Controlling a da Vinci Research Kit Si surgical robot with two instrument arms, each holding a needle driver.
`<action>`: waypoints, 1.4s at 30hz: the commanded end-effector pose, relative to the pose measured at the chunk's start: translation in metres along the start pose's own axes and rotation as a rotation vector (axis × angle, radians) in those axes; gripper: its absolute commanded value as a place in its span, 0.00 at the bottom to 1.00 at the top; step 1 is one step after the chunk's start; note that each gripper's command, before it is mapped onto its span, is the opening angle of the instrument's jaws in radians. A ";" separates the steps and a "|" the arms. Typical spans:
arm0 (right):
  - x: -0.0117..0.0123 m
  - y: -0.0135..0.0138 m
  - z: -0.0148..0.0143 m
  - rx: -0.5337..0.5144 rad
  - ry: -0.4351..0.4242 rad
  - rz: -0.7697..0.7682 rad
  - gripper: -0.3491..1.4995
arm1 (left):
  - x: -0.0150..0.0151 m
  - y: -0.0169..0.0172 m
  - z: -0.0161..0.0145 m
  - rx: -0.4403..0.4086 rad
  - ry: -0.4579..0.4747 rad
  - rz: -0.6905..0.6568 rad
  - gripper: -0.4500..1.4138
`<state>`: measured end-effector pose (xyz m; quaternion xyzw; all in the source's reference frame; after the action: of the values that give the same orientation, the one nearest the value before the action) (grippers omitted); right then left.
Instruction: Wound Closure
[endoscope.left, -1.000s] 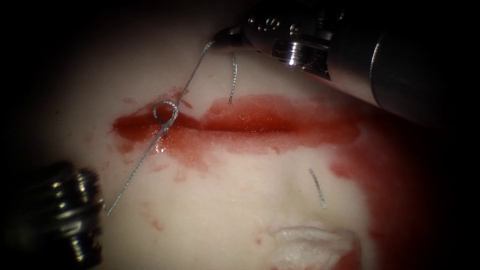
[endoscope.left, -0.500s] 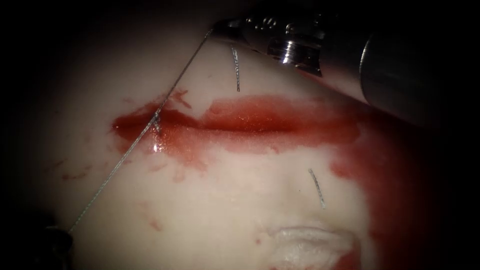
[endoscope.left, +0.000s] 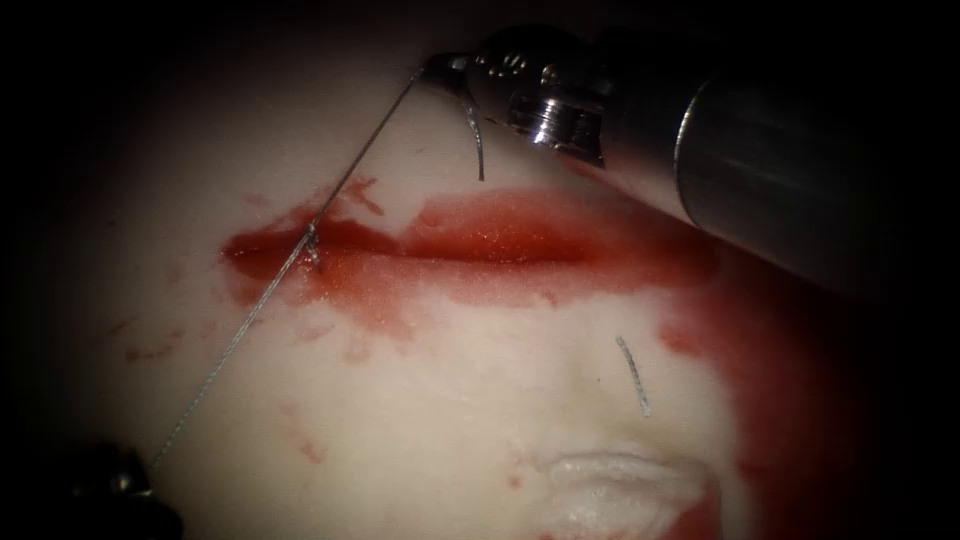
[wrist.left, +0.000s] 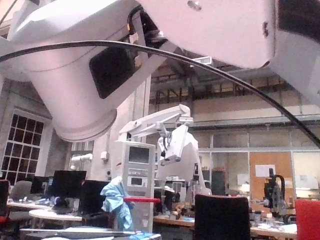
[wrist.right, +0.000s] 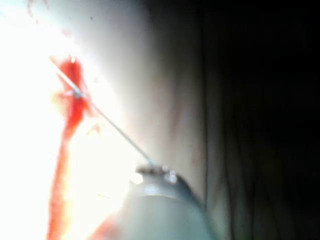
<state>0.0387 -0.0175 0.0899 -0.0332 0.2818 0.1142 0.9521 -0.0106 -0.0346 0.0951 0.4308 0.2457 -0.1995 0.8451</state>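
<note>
1. Since a second ago the loop in the thread (endoscope.left: 262, 295) has drawn down into a small tight knot (endoscope.left: 311, 240) at the left end of the cut (endoscope.left: 470, 250), and both tools have pulled apart.
2. Low at the left edge, the left tool (endoscope.left: 125, 487) meets the thread's lower end; whether its jaws clench it cannot be told.
3. From there the thread runs taut up through the knot to the right tool (endoscope.left: 445, 72), whose jaws are clamped on it.
4. A short tail (endoscope.left: 476, 140) hangs below those jaws.
5. Red fluid (endoscope.left: 560, 245) fills the cut across the tissue (endoscope.left: 450, 400).
6. A cut end of thread (endoscope.left: 633, 375) lies below the cut, toward the right.
</note>
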 end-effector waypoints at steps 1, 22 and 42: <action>0.0008 0.0010 0.0005 -0.004 0.003 0.000 0.00 | -0.0003 0.0001 -0.0009 -0.018 -0.002 0.001 0.00; 0.0015 0.0006 -0.0010 0.047 0.027 0.054 0.05 | -0.0021 0.0023 -0.0062 0.050 -0.221 -0.042 0.00; 0.0058 0.0029 -0.0079 0.145 0.305 0.480 0.86 | -0.0011 0.0066 -0.0187 -0.139 -0.695 0.100 0.00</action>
<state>0.0373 -0.0154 0.0803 0.0816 0.4254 0.3095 0.8465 -0.0119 -0.0166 0.0909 0.2928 -0.0618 -0.2745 0.9138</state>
